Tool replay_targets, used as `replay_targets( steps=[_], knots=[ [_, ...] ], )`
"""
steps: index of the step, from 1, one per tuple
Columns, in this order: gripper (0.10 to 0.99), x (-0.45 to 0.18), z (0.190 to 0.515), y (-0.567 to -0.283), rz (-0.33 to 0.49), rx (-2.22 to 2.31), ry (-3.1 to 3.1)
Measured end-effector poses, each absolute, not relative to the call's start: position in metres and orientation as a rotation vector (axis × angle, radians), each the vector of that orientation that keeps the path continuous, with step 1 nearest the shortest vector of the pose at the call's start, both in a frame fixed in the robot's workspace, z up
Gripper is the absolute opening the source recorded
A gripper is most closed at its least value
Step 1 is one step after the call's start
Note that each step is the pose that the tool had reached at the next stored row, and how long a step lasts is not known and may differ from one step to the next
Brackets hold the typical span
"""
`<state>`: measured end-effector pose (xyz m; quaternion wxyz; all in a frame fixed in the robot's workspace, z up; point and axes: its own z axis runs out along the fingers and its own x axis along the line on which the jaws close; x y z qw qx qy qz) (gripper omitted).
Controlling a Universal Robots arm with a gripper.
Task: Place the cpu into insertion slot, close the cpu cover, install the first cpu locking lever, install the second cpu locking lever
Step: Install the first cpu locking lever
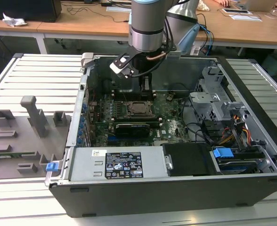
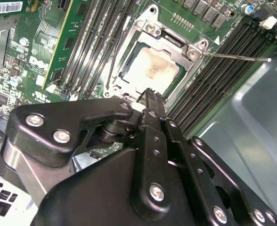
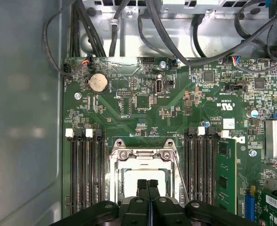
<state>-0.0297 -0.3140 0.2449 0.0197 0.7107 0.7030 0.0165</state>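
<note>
The black metal two-fingered pincer (image 3: 148, 182) points down into the case with its fingers pressed together and nothing between them. Its tips hover just above the small square cpu with a pale silvery metal top (image 2: 150, 70). The cpu lies flat inside the square metal-rimmed insertion slot (image 3: 143, 153), directly under the pincer. Its top looks dull and faintly smudged.

The thin silvery cpu cover frame (image 2: 172, 41) lies down around the chip's edges, and the chip shows through its large square opening. From the socket corner beside the fingertips, a thin bare steel lever rod (image 2: 232, 57) juts away over the neighbouring slots, not tucked against the frame.

Banks of long black ribbed memory slots (image 3: 86, 174) run along either side of the pincer. They sit on the green circuit board (image 3: 143, 113), which is dense with small chips. Further from the pincer on the board is a round silver coin battery (image 3: 97, 83), and past the board's edge black cables (image 3: 176, 42) loop against bare grey sheet metal.

In the exterior view, the pincer (image 1: 146, 92) hangs inside the open dark grey computer case (image 1: 176, 193). The case also holds a grey boxy power unit with labels (image 1: 119, 165).

Outside the case, on the exterior view's left of the pincer, a grey plastic fixture tray (image 1: 16, 141) sits on the white slatted table (image 1: 39, 75). A wooden desk (image 1: 82, 23) lies beyond the arm.
</note>
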Motion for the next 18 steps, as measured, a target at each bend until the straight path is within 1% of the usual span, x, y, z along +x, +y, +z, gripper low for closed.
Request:
replay_targets(
  steps=[18],
  knots=[
    [0.106,-0.03,0.256,-0.314,0.046,2.211,2.171]
  ],
)
